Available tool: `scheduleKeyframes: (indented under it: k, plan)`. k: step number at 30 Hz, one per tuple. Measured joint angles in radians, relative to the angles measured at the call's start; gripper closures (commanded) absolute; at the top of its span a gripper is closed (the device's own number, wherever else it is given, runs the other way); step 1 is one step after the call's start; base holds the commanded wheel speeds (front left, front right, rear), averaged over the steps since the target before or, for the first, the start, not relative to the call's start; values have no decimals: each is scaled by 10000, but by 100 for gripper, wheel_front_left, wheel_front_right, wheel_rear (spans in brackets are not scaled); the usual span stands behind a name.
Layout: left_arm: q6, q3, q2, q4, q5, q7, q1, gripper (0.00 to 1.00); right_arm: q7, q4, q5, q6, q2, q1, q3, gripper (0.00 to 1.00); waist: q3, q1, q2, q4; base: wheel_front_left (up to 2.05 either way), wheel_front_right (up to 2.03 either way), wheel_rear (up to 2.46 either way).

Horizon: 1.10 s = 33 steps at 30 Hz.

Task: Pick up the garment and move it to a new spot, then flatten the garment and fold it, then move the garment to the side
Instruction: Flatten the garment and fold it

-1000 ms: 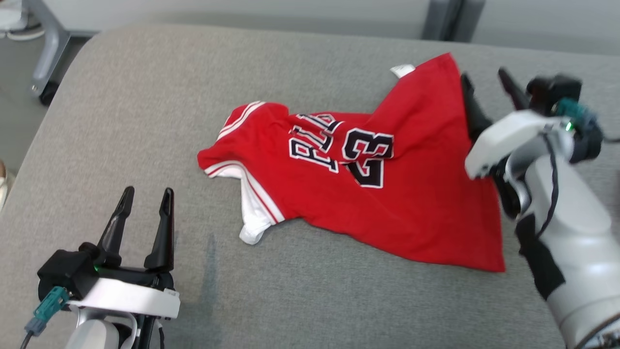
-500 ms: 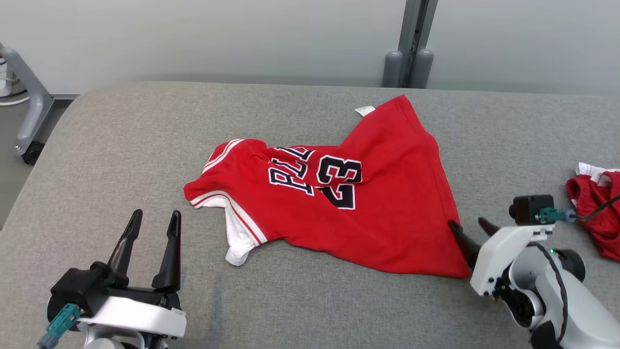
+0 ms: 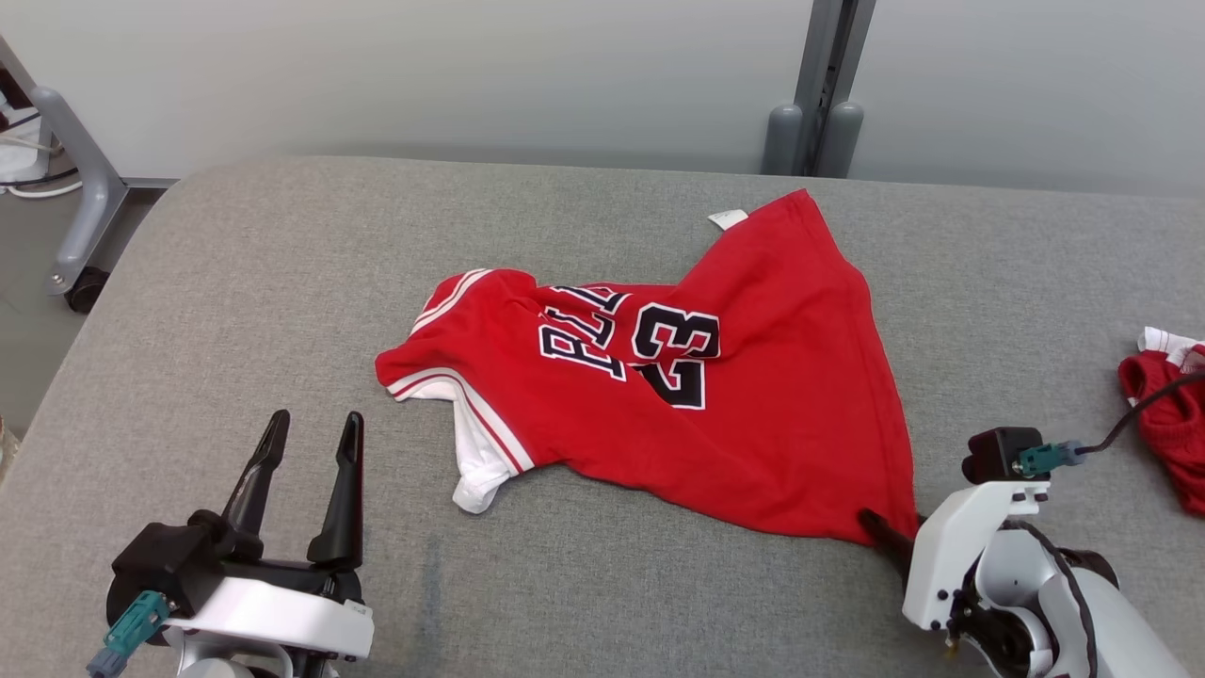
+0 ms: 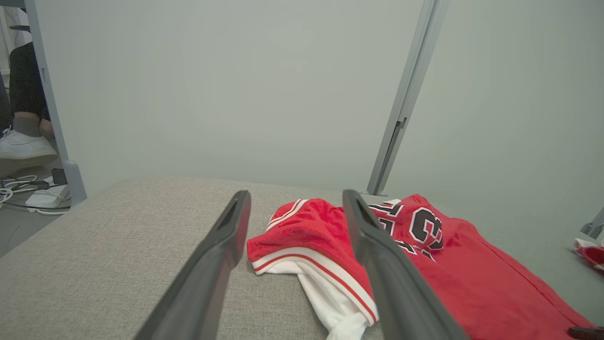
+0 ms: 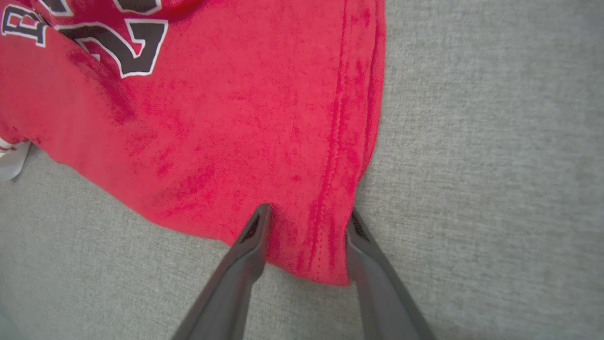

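Garment [image 3: 734, 395] lies crumpled on the tabletop [image 3: 282, 264]. Right pincer [image 5: 309, 210] straddles its near hem corner, fingers spread, not yet pinching. Seat the corner deep between the fingers and catch both layers before closing — then lift. Left pincer [image 3: 316, 416] hovers spread, clear of the cloth.

Grey fabric surface [image 3: 282, 282]; pale wall [image 3: 471, 75] behind; grey post [image 3: 833, 56]; wheeled metal frame [image 3: 89, 202] on floor [image 3: 28, 339], left.

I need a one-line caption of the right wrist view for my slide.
Right end effector, open, straddling the hemmed corner of the red jersey on the grey fabric surface.
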Motion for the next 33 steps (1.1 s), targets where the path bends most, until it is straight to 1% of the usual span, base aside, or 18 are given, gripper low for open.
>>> scheduleKeyframes:
  k: [4, 9, 15, 19, 23, 25, 26, 27, 28, 30, 33]
  plan:
    - [0, 23, -19, 12, 0, 0, 11, 0, 82, -604, -240, 2, 121, 329, -201, 100, -54, 0, 0, -74, 0, 0, 0]
    - [0, -17, -10, 10, 4, 0, 127, 0, 192, -1611, -428, 2, 102, 652, -761, 100, -133, 0, 0, -327, 0, 0, 0]
    - [0, -119, 59, 144, 8, 2, 198, 0, 867, -3078, -207, 2, -75, 1427, -1636, 100, -232, 0, 0, -686, 0, 0, 0]
    - [0, -150, 144, 276, -6, 0, 208, 0, 1429, -3860, -244, 2, -244, 1982, -2422, 100, -266, 0, 0, -870, 0, 0, 0]
    - [0, -263, 255, 610, -81, 0, 209, 0, 2171, -4349, -414, 2, -117, 2413, -3016, 100, -251, 0, 0, -996, 0, 0, 0]
    - [0, -416, 326, 926, -161, -8, 202, 0, 2314, -4506, -633, 2, -25, 2511, -3179, 100, -225, 0, 0, -1040, 0, 0, 0]
    - [0, -535, 380, 1137, -213, -15, 197, 0, 2336, -4562, -715, 2, 23, 2524, -3244, 63, -209, 0, 0, -1055, 0, 0, 0]
    - [0, -648, 439, 1358, -278, -12, 180, 0, 2334, -4583, -786, 2, 102, 2526, -3290, 11, -196, 0, 0, -1066, 0, 0, 0]
    - [0, -752, 520, 1547, -353, 54, 139, 0, 2313, -4602, -872, 2, 213, 2528, -3325, 0, -183, 0, 0, -1077, 0, 0, 0]
    - [0, -972, 681, 1879, -485, 221, -22, 0, 2153, -4702, -988, 2, 389, 2530, -3338, 0, -169, 0, 0, -1104, 0, 0, 0]
    - [2, -1361, 884, 2203, -746, 573, -245, 0, 1661, -4984, -1120, 2, 491, 2523, -3363, 0, -168, 0, 0, -1178, 0, 0, 0]
